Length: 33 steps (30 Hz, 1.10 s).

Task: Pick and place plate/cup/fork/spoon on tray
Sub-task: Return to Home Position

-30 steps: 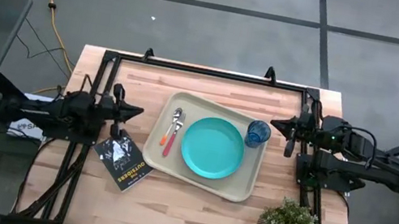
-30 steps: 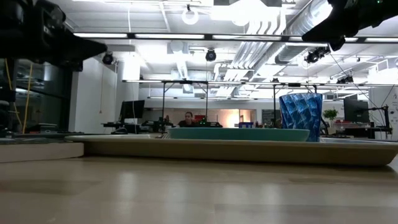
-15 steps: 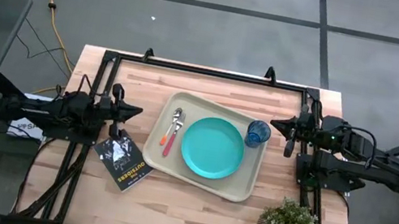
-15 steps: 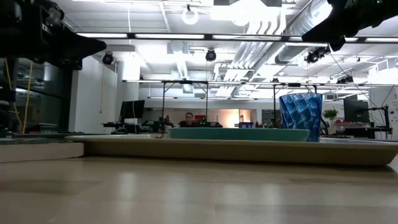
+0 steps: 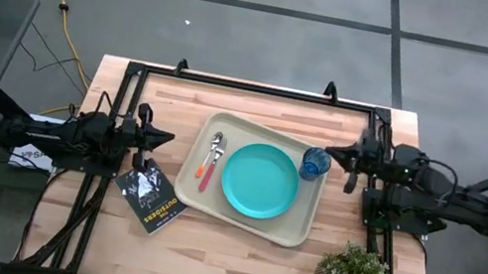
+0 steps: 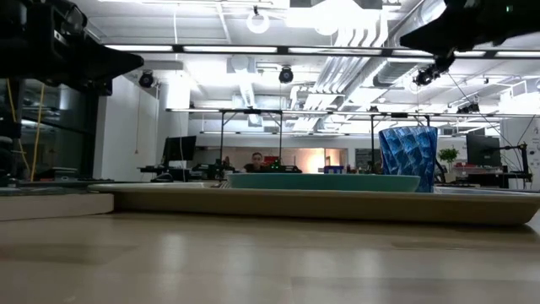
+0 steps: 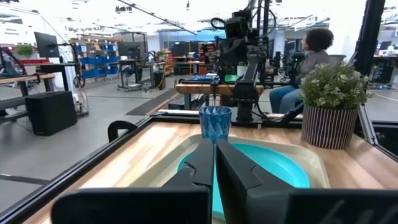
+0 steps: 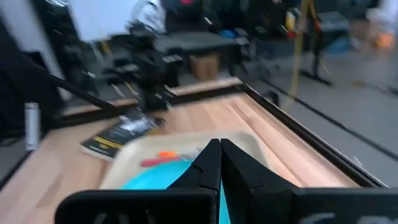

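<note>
A large cream rectangular tray [image 5: 297, 223] with a raised rim holds a round teal plate [image 5: 259, 180] at its middle. A dark blue translucent cup [image 5: 315, 164] stands upright in the corner nearest the right gripper [image 5: 337, 153], and a pink-handled metal fork [image 5: 208, 176] and slim silvery spoon [image 5: 215, 140] lie side by side along the opposite edge. The right gripper hangs just beside the cup, fingers pressed together. The left gripper [image 5: 168, 140], fingers likewise together, waits by a black booklet [image 5: 150, 198]. The low view hides the cutlery behind the tray's rim but shows the cup's faceted wall.
</note>
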Tool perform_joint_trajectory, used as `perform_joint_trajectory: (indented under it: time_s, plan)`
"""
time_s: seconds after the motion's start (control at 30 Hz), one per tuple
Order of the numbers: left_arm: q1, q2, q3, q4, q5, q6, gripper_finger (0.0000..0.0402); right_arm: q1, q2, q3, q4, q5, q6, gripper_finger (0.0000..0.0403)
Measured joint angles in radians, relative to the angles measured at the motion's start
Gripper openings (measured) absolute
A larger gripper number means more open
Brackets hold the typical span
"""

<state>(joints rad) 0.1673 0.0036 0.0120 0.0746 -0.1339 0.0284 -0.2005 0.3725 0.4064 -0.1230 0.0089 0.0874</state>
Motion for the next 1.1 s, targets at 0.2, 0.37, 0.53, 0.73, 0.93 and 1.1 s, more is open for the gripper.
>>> perform_joint_trajectory:
  time_s: [0.2,0.37,0.53,0.73,0.93,1.1]
  plan:
    - [0.0,0.002,0.0,-0.047,-0.004,-0.079,0.0,0.0,-0.063,-0.152,0.186,-0.038,-0.016,0.0]
    - [0.0,0.003,0.0,-0.046,0.003,-0.126,0.0,0.0,-0.21,-0.177,0.115,-0.014,-0.017,0.0]
    - [0.0,0.003,0.0,-0.045,0.003,-0.123,0.0,0.0,-0.374,-0.183,0.059,-0.01,0.005,0.0]
    - [0.0,0.006,0.0,-0.044,-0.002,-0.122,0.0,0.018,-0.343,-0.338,0.24,-0.038,0.014,0.0]
    - [0.0,0.01,0.0,-0.042,-0.005,-0.122,0.0,0.029,-0.348,-0.392,0.297,-0.017,-0.001,0.0]
    - [0.0,0.01,0.0,-0.042,-0.006,-0.122,0.0,0.053,-0.347,-0.397,0.148,0.027,-0.061,0.0]
